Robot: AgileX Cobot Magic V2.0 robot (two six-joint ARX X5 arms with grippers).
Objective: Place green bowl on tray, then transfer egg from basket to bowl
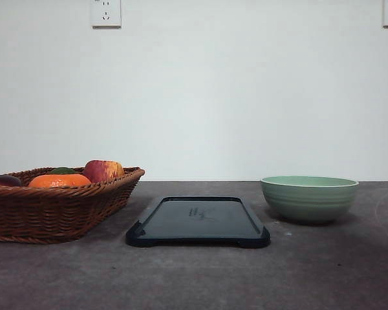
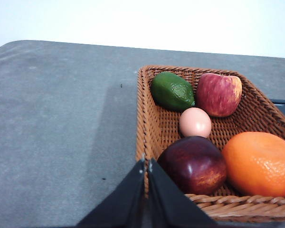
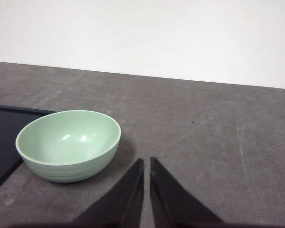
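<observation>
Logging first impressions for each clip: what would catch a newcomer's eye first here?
Most likely the wicker basket at the table's left, bright with an orange, a red apple, a dark purple fruit, a green avocado-like fruit and a pale egg in the middle. Next, the glossy black tray at centre, bare, and the green bowl standing empty on the table to its right. Both hands, left hand and right hand, look shut.

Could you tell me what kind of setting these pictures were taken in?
Probably an indoor lab or test bench staged like a kitchen: a bare grey table against a plain white wall with power sockets, set with only a wicker basket of fruit, a black tray and a green bowl.
</observation>
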